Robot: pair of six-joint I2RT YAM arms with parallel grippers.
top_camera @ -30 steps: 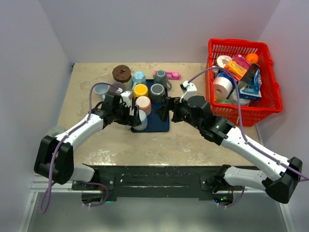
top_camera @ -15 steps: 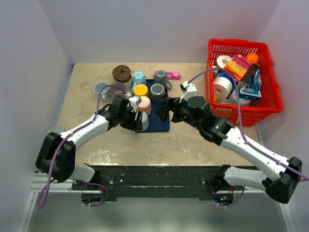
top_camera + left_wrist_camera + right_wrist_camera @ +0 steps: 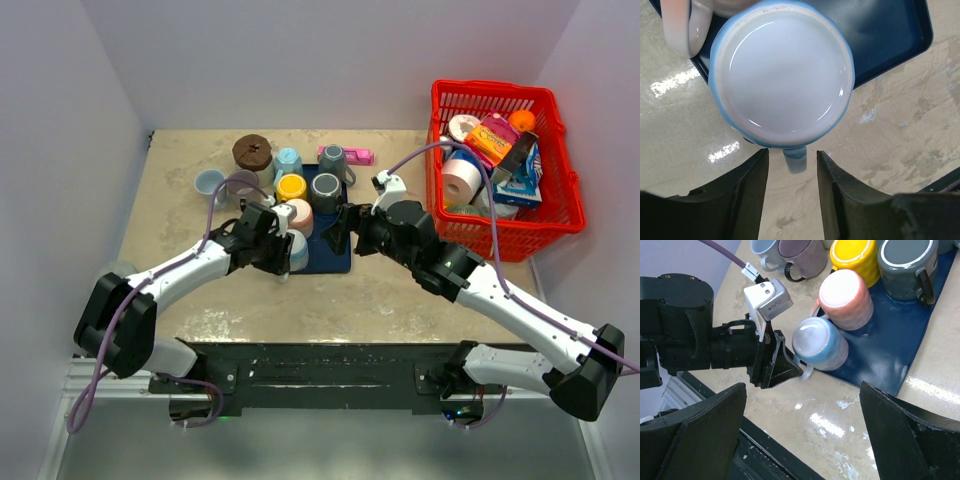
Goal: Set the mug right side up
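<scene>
A light-blue mug (image 3: 296, 250) (image 3: 782, 75) (image 3: 820, 345) stands upside down, base up, on the near left corner of the dark blue tray (image 3: 330, 258) (image 3: 890, 30) (image 3: 890, 360). Its handle (image 3: 795, 160) sticks out over the table. My left gripper (image 3: 281, 257) (image 3: 792, 152) (image 3: 790, 367) straddles that handle, its jaws narrowed, with a gap still showing on both sides. My right gripper (image 3: 340, 228) (image 3: 800, 387) hangs wide open over the tray's right side, holding nothing.
On the tray also stand an upturned pink mug (image 3: 298, 215) (image 3: 845, 297), a yellow mug (image 3: 291, 187) and a grey mug (image 3: 325, 190). More mugs (image 3: 225, 184) and a brown lid (image 3: 252, 152) sit behind. A full red basket (image 3: 500, 170) stands at the right.
My left gripper has shifted a little toward the near side of the blue mug and its jaws have narrowed around the handle. The right arm has not moved.
</scene>
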